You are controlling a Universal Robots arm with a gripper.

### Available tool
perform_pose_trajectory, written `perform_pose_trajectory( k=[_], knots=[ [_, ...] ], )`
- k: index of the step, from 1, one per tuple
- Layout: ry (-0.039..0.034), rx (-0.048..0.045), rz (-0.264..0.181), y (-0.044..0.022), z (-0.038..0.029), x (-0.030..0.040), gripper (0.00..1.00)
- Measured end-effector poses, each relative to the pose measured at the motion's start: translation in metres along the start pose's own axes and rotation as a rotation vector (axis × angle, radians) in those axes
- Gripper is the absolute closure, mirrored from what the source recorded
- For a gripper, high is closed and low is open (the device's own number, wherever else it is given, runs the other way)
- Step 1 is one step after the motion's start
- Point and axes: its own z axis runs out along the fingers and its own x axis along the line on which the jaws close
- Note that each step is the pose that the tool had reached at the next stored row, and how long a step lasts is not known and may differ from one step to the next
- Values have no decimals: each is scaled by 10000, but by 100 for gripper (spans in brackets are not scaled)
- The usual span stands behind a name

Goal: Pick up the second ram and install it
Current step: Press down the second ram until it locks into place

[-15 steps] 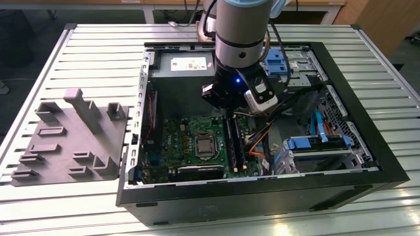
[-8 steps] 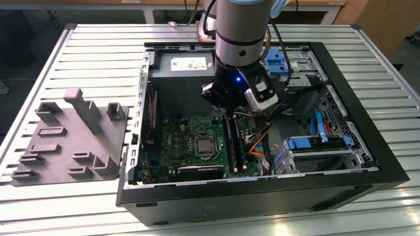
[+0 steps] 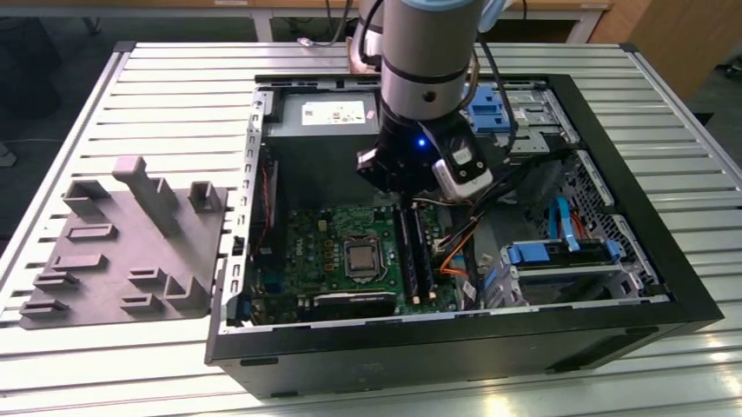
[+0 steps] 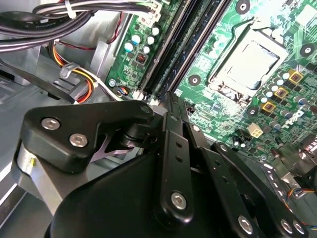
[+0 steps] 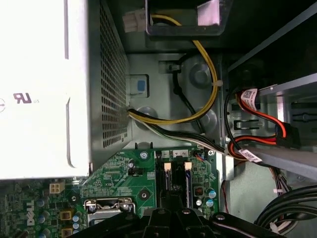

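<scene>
Open black computer case (image 3: 649,261) on ribbed grey metal counter (image 3: 174,95), wooden furniture behind. Black tool (image 4: 171,99) pinched closed, nothing visibly gripped, just above slim dark bluish-green memory stick (image 5: 188,181) seated in black motherboard slot.

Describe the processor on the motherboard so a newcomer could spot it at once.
Find the open black computer case on the slatted table; the green motherboard lies inside, toward the exterior view's left. Near its middle sits the processor, beside the long black memory slots: the only flat, shiny silver square there.
</scene>
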Motion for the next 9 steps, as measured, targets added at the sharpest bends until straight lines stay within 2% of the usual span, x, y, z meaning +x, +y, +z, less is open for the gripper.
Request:
perform_pose_trajectory(
  k=[9],
  knots=[
    [0,-1,0,-83,-2,-6,89]
  ],
)
